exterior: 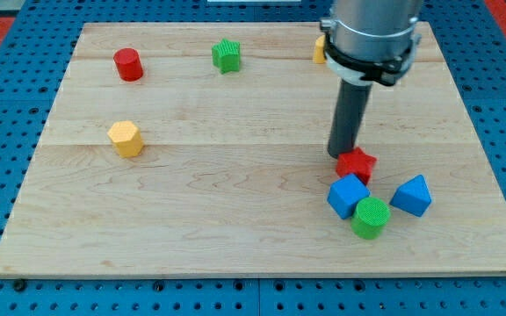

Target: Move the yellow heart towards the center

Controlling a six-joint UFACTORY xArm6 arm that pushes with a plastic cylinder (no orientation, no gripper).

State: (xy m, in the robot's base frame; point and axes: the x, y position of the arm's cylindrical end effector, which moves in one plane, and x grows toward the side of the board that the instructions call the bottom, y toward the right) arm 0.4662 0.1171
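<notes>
Close to the table's (191, 237) top edge, right of its middle, sits the yellow heart (320, 49). Only a sliver of it shows at the left of my arm's grey housing (369, 35), so I cannot make out its shape. I take it for the heart because the other yellow block is plainly a hexagon.

My tip (341, 155) is well apart from the heart, lower on the table's right half, and rests against the upper left side of a red block (357, 164). No claw is fitted, so there is nothing to report as wide or narrow; the arm ends in a bare rod.

To do the step well, I judge the tip should leave the red block without nudging it. It should then travel round to the heart's far side, between the heart and the top edge, and push down and slightly left toward the table's centre. A push through the heart's middle should keep it from spinning off sideways. The room behind it looks tight, so the approach calls for care.

Below the red block cluster a blue cube (348, 195), a green cylinder (371, 217) and a blue wedge (411, 195). A green star (227, 55) and a red cylinder (128, 64) lie along the top edge toward the top left corner. The yellow hexagon (125, 138) sits near the left edge.
</notes>
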